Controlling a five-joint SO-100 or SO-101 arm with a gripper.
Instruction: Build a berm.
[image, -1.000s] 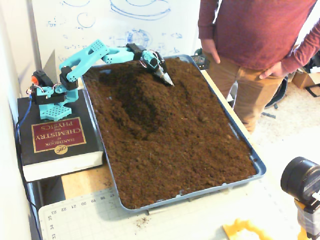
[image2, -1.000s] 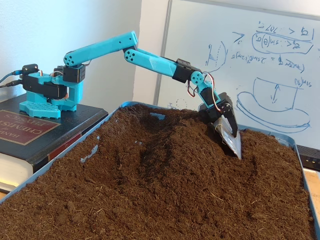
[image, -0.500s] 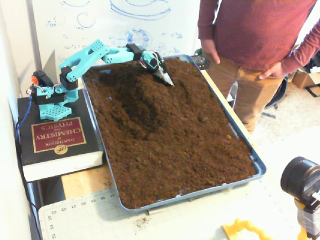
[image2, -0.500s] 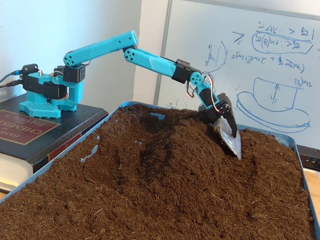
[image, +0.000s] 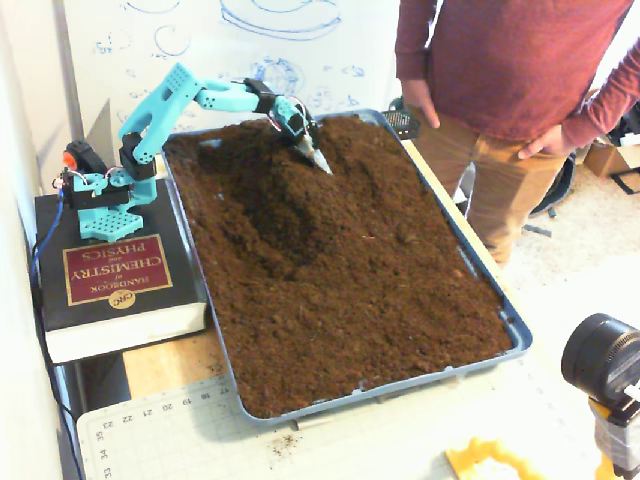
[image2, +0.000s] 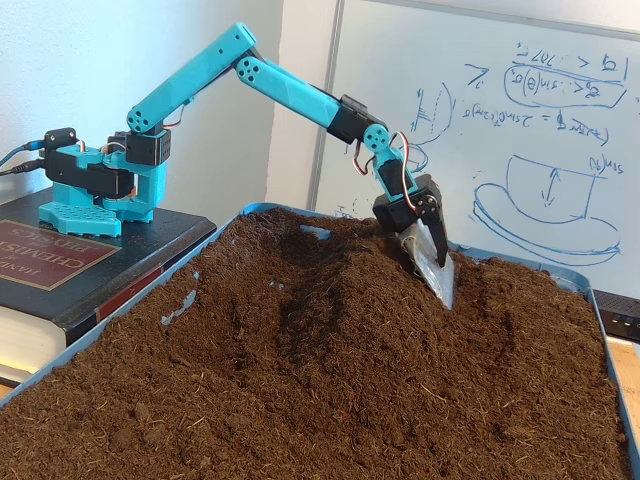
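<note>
On the left of both fixed views my turquoise five-joint arm (image2: 200, 75) sits bolted on a thick black-and-maroon chemistry handbook (image: 115, 280). Since a second ago I have folded the elbow up and drawn the wrist back toward the base, so the tool now rides higher and further left than it did.

Next along, the dark dug-out hollow (image: 270, 215) lies in the soil. Right beside it runs the berm (image2: 350, 320), a low ridge of loose dark-brown crumbly soil heaped along the far part of the blue tray (image: 515, 330).

The gripper (image2: 440, 280), fitted with a grey scoop blade, points down with its tip touching the ridge's right flank, below the crest; whether the jaws are apart or together I cannot tell, as the blade hides them. The pull-back looks to me like the end of a raking stroke that drags soil up onto the ridge, so the berm is partly shaped, not finished.

On the right, a person in a maroon jumper (image: 500, 60) stands by the tray.
</note>
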